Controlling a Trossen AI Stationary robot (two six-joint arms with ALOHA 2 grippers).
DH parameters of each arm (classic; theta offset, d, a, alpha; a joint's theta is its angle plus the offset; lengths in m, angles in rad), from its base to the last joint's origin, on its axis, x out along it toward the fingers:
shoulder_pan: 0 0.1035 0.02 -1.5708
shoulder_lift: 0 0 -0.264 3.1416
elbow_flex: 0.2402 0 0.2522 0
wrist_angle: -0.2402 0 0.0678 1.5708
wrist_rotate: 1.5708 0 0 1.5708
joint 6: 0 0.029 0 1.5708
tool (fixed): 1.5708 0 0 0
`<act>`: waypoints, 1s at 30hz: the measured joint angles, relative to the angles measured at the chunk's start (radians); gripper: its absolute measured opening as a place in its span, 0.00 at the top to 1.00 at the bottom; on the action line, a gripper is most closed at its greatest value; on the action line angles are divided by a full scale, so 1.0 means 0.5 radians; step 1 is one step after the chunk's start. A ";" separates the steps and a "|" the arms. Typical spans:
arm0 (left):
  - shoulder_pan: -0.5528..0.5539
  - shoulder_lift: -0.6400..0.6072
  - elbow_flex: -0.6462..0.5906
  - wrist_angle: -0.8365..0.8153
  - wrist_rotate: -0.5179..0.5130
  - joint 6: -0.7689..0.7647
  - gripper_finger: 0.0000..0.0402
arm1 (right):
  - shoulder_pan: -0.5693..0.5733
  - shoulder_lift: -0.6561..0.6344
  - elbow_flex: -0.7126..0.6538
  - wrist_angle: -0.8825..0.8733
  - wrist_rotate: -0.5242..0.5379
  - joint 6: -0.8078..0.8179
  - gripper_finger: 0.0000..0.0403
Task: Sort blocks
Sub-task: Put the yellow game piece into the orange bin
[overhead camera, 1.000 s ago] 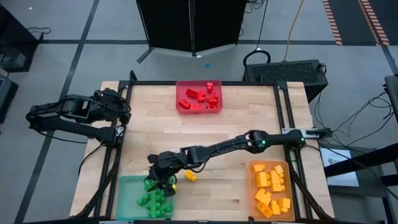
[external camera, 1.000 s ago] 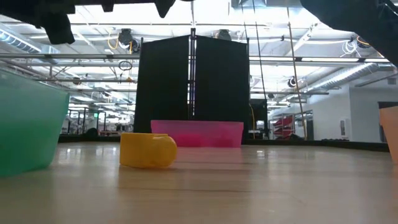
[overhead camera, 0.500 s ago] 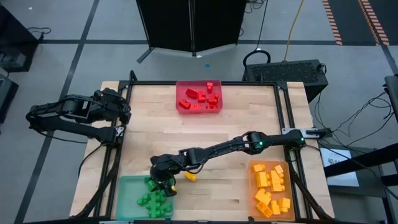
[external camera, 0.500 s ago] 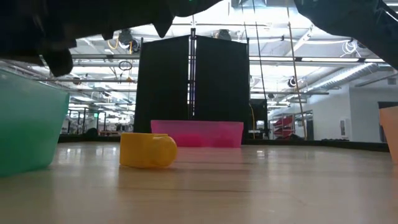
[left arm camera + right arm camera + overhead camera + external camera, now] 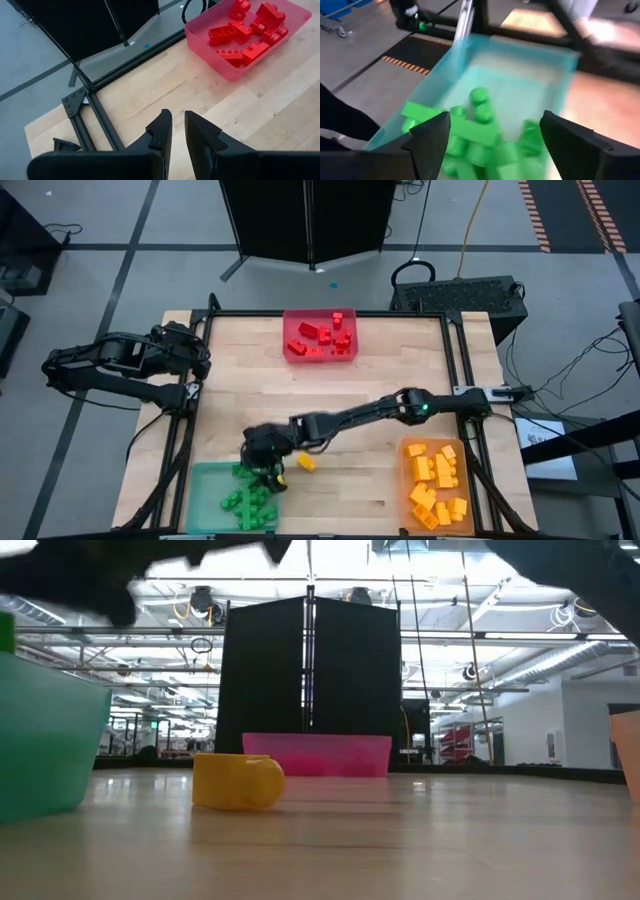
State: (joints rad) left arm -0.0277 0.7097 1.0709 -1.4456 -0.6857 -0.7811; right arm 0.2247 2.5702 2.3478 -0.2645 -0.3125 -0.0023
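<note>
My right gripper [image 5: 268, 477] hangs open over the far right corner of the green tray [image 5: 205, 480]. Green blocks [image 5: 475, 132] lie piled in the tray below its spread fingers, and it holds nothing. One yellow block [image 5: 306, 464] lies flat on the table just right of the gripper, also seen in the low view [image 5: 238, 781]. Red blocks [image 5: 320, 337] fill the red tray, and orange blocks [image 5: 437, 485] fill the orange tray. My left gripper [image 5: 177, 125] waits over the table's left edge near the far corner with its fingers nearly together.
The red tray [image 5: 289, 352] stands at the far edge's middle and the orange tray [image 5: 404, 470] in the near right corner. The black frame rail [image 5: 97, 117] runs along the table's edge. Bare wood [image 5: 330, 395] lies between the trays.
My right gripper has opened over the green tray and tipped a little. In the low view its dark fingers still show across the top, and a green block now shows at the tray's top edge. The yellow block has stayed where it was.
</note>
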 joint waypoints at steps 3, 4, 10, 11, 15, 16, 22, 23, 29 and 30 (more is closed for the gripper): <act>0.000 0.000 0.000 0.000 0.000 -0.001 0.85 | -0.047 -0.203 0.000 -0.176 0.063 -0.097 0.26; -0.001 0.000 0.000 0.000 0.000 0.000 0.85 | -0.062 -0.282 0.002 -0.243 0.098 -0.121 0.26; -0.001 0.000 0.000 -0.002 0.000 0.000 0.85 | -0.083 -0.482 0.009 -1.001 0.528 0.040 0.26; 0.000 0.000 0.000 -0.001 0.000 0.000 0.85 | -0.079 -0.479 0.000 -1.160 0.644 0.111 0.26; 0.000 0.000 0.000 -0.003 0.000 0.001 0.85 | -0.060 -0.473 0.005 -1.533 0.911 0.409 0.26; -0.001 0.000 0.000 -0.003 0.000 0.001 0.85 | -0.046 -0.473 0.008 -1.572 0.912 0.483 0.26; 0.000 -0.001 0.000 -0.006 0.000 0.002 0.85 | 0.084 -0.415 -0.107 -1.494 0.989 0.975 0.26; 0.000 -0.001 0.000 -0.007 0.000 0.002 0.85 | 0.093 -0.423 -0.141 -1.444 1.018 1.079 0.26; 0.000 -0.001 0.000 -0.006 0.000 0.002 0.85 | 0.161 -0.424 -0.404 -1.288 1.050 1.450 0.26; 0.000 -0.001 0.000 -0.006 0.000 0.003 0.85 | 0.173 -0.421 -0.448 -1.265 1.042 1.485 0.26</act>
State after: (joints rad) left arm -0.0277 0.7094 1.0708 -1.4487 -0.6857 -0.7797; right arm 0.3111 2.3595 2.1239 -0.8972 0.2087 0.7403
